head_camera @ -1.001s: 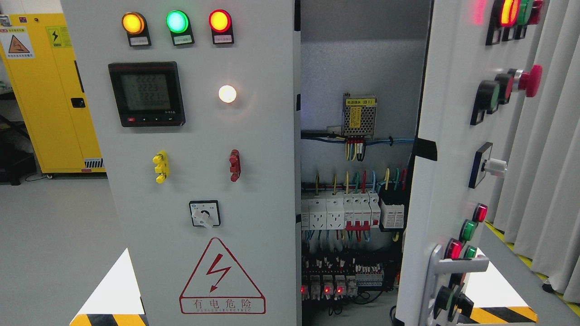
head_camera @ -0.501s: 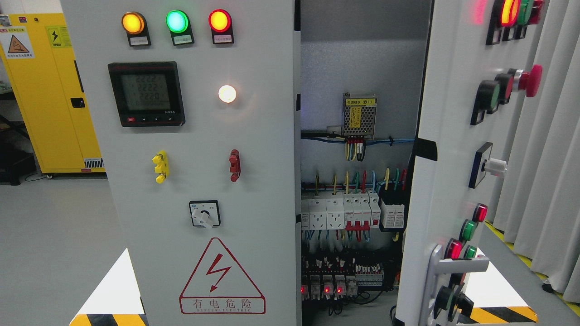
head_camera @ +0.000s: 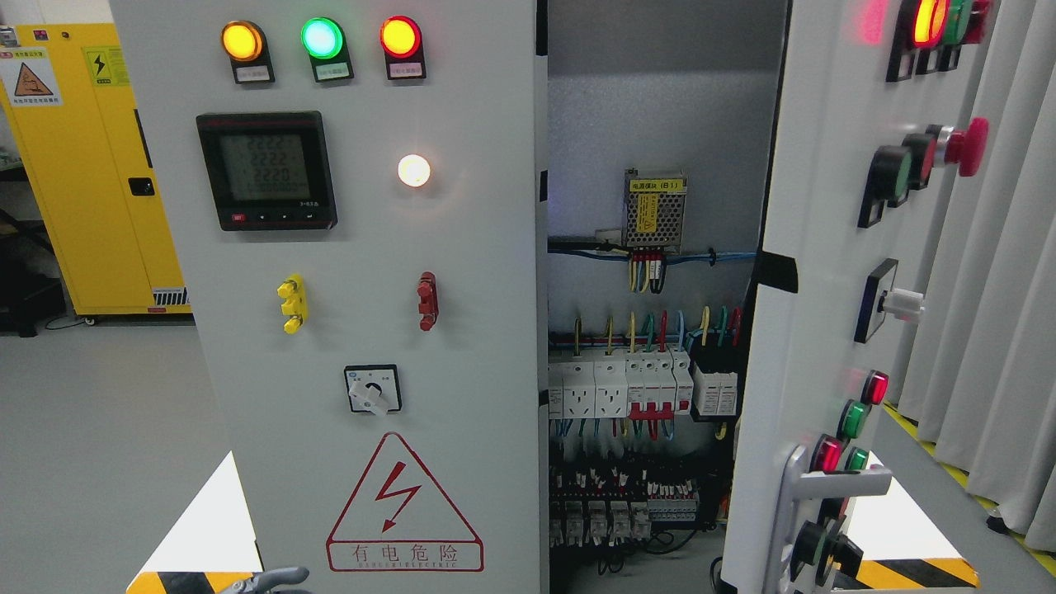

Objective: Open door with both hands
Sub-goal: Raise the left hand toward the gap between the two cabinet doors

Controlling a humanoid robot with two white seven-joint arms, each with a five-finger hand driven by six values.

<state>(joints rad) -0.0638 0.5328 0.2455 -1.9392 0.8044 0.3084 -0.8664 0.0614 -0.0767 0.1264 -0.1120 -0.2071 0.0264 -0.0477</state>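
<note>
With the right door (head_camera: 813, 313) already swung wide and the left door (head_camera: 363, 289) shut before me, my left hand (head_camera: 268, 580) barely showed at the bottom edge, its grip impossible to judge, and next I needed that door's edge.

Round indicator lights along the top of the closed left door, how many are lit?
3, in a row: orange indicator light leftmost, green indicator light middle, red indicator light rightmost.

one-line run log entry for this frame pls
right grey cabinet door: swung open | left grey cabinet door: closed | wiring and breakers: exposed | left hand: at bottom edge | right hand: not in view
</note>
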